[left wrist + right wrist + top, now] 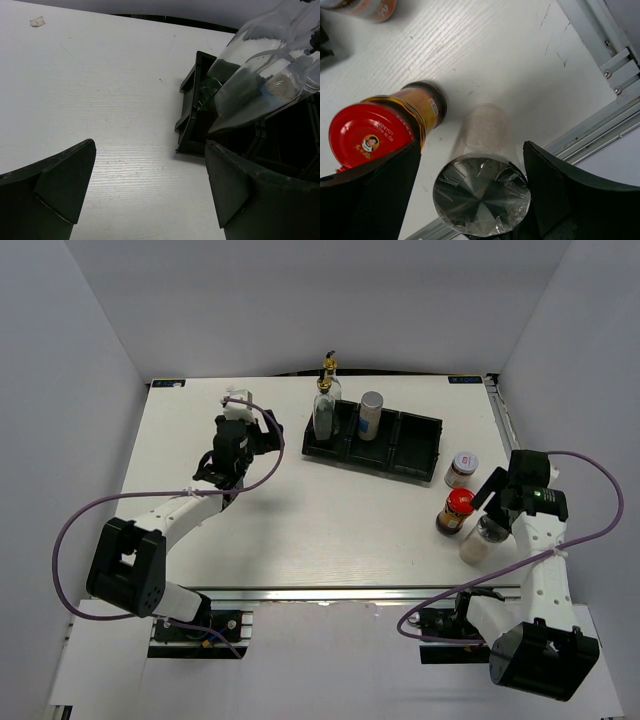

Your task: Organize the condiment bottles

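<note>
Left gripper (150,145): spread wide, empty, held over the table (100,90) just left of the tray (187,110).

Right gripper (470,145): spread wide, set astride a shaker (480,200) standing near the table's front right edge. A gap is seen at one finger, so no pinch is recorded.

A red-lidded jar (370,135) stands just beside that shaker. A white-labelled jar (461,469) is placed beyond it, near the tray's right end. Two glass bottles (325,408) are found at the tray's left end, and a second shaker (371,415) in its middle compartment.
</note>
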Tool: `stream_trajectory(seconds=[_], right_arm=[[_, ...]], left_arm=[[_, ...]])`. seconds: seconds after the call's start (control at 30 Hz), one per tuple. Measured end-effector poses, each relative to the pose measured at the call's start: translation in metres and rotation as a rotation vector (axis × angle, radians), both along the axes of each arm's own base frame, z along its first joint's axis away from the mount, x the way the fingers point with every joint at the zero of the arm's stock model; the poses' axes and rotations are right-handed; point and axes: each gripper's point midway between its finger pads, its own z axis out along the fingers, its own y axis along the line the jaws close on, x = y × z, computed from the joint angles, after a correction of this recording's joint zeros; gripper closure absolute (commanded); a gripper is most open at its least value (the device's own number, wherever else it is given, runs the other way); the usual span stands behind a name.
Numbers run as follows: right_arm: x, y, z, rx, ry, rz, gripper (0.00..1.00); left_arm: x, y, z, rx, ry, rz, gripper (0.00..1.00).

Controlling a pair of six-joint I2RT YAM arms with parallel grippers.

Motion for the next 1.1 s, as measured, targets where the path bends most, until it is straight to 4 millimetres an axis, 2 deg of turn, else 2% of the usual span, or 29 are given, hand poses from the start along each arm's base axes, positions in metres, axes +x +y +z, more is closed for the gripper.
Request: stream_trajectory(seconds=[0.23, 0.4, 0.67, 0.77, 0.87, 0.9, 0.97, 1.03, 1.1], right_arm=[[-0.016, 0.01, -0.011, 0.053, 0.039, -0.006, 0.19], [-0.021, 0.014, -0.016, 0.073, 0.065, -0.007, 0.19], [-0.031, 0.017, -0.02, 0.087, 0.107, -0.005, 0.31], [-0.033, 0.018, -0.021, 0.089, 0.114, -0.005, 0.4], [-0.034, 0.019, -0.021, 0.093, 0.117, 0.001, 0.59], [-0.034, 0.019, -0.021, 0.095, 0.118, 0.002, 0.71], [-0.036, 0.02, -0.02, 0.1, 0.127, 0.01, 0.73], [-0.038, 0.021, -0.02, 0.102, 0.14, 0.011, 0.79], [-0.042, 0.02, -0.019, 0.099, 0.165, 0.007, 0.9]], left_arm=[[-0.001, 0.001, 0.003, -0.002, -0.006, 0.004, 0.02], [-0.001, 0.002, 0.009, -0.006, -0.019, 0.006, 0.02], [-0.002, 0.001, 0.009, -0.008, -0.017, -0.002, 0.02], [-0.002, 0.0, 0.009, -0.009, -0.017, -0.005, 0.02], [-0.002, 0.0, 0.009, -0.01, -0.017, -0.008, 0.02], [-0.002, -0.001, 0.009, -0.01, -0.016, -0.009, 0.02], [-0.002, -0.001, 0.009, -0.01, -0.017, -0.011, 0.02], [-0.002, -0.001, 0.008, -0.01, -0.016, -0.011, 0.02], [-0.002, -0.001, 0.008, -0.01, -0.016, -0.011, 0.02]])
